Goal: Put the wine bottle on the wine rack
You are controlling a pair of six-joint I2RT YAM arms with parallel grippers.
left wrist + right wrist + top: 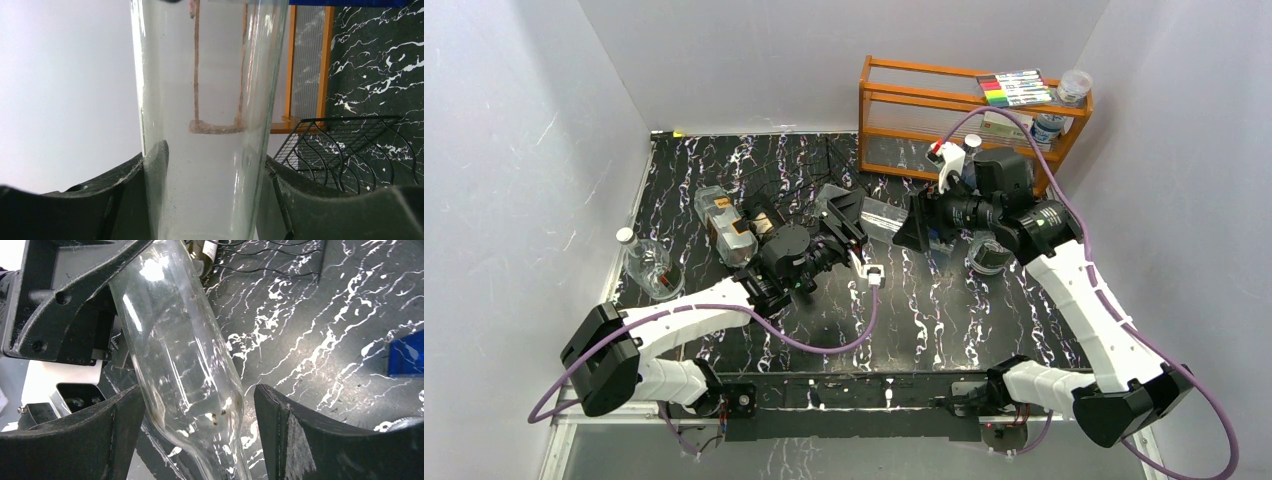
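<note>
The clear glass wine bottle [886,214] hangs level above the middle of the table, between my two grippers. My left gripper [848,218] is shut on its body; in the left wrist view both fingers press the glass [210,100] around the gripper's middle [207,200]. My right gripper [917,228] is open around the bottle's shoulder [175,340]. Its left finger touches the glass and its right finger [280,420] stands a little apart. The black wire wine rack [350,145] sits on the table behind, and it shows faintly in the top view [799,165].
The orange wooden shelf [964,110] stands at the back right with markers [1014,88] and a jar [1074,88] on top. A second bottle [724,225] lies at the left by the rack. A glass flask [649,265] stands far left. A round jar [989,255] sits under the right arm.
</note>
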